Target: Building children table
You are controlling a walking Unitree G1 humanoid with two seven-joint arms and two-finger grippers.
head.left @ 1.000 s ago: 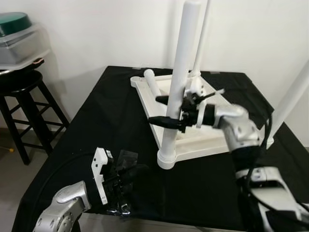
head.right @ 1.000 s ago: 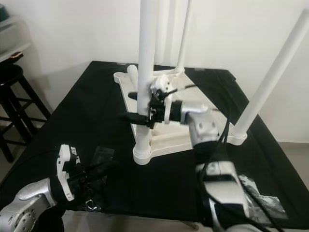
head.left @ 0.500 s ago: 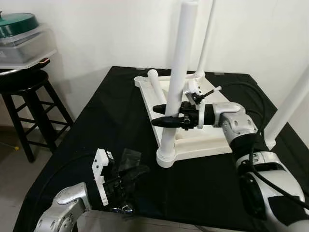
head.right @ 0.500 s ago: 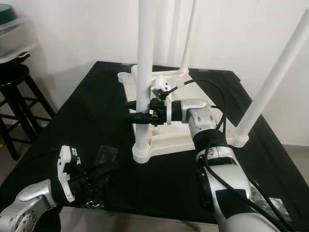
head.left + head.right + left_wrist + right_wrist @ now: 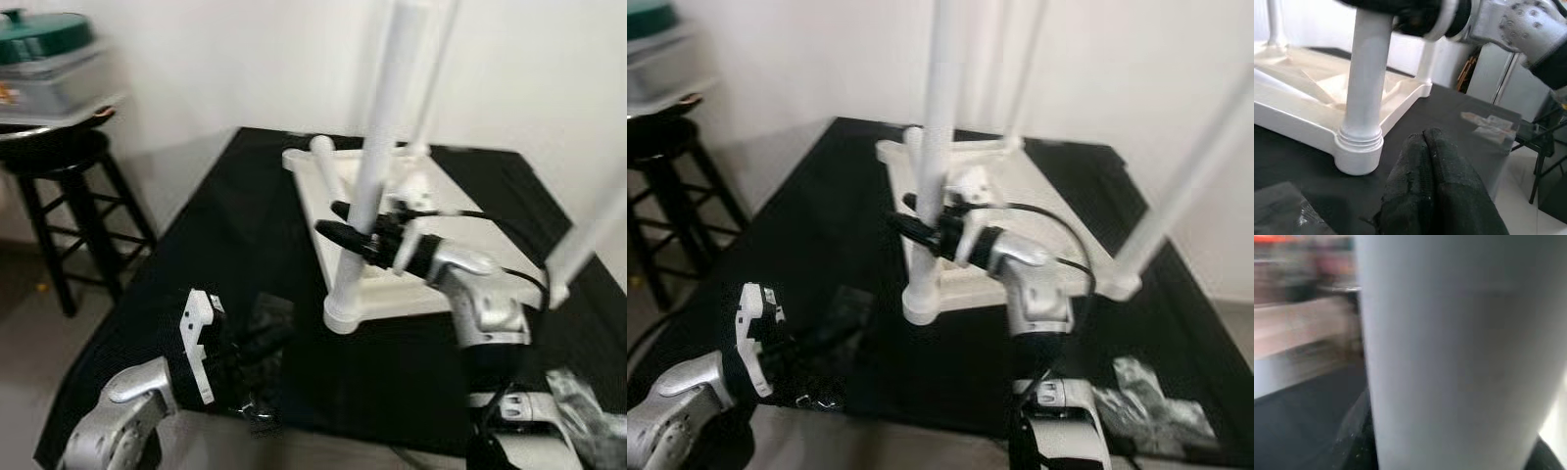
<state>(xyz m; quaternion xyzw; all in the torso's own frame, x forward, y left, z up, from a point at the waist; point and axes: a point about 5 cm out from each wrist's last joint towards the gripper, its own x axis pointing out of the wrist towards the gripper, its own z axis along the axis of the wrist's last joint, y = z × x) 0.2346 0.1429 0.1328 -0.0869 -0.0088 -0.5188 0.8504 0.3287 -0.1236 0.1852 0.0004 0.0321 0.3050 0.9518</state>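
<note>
- The white table top (image 5: 392, 257) lies upside down on a desk (image 5: 235, 225) with a black cloth on it.
- Four white legs show. Three stand up from the corners of the table top.
- The near leg (image 5: 370, 196) stands at the front corner, in a round socket (image 5: 1357, 147).
- The right gripper (image 5: 345, 223) is at this near leg, partway up it. One black finger is on each side, so the jaws are closed around the leg.
- In the right wrist view the near leg (image 5: 1459, 357) is very close and blurry, right between the jaws.
- A loose leg (image 5: 326, 168) lies flat on the table top, behind the right gripper and apart from it.
- The far leg (image 5: 1027, 73) stands at the back corner, well behind the right gripper.
- The side leg (image 5: 1190, 171) stands at the corner out to the robot's right.
- The left gripper (image 5: 263, 343) is low over the front edge of the desk, well apart from the table top.
- In the left wrist view its fingers (image 5: 1425, 161) press together, so the jaws are closed and hold nothing. The socket of the near leg is just ahead of them.
- A clear plastic bag (image 5: 850, 305) lies on the cloth by the left gripper.
- Another crinkly plastic bag (image 5: 1146, 401) lies on the desk near the right arm.
- A black stool (image 5: 64, 176) stands on the floor off to the left, with a plastic box (image 5: 49, 78) on it.
</note>
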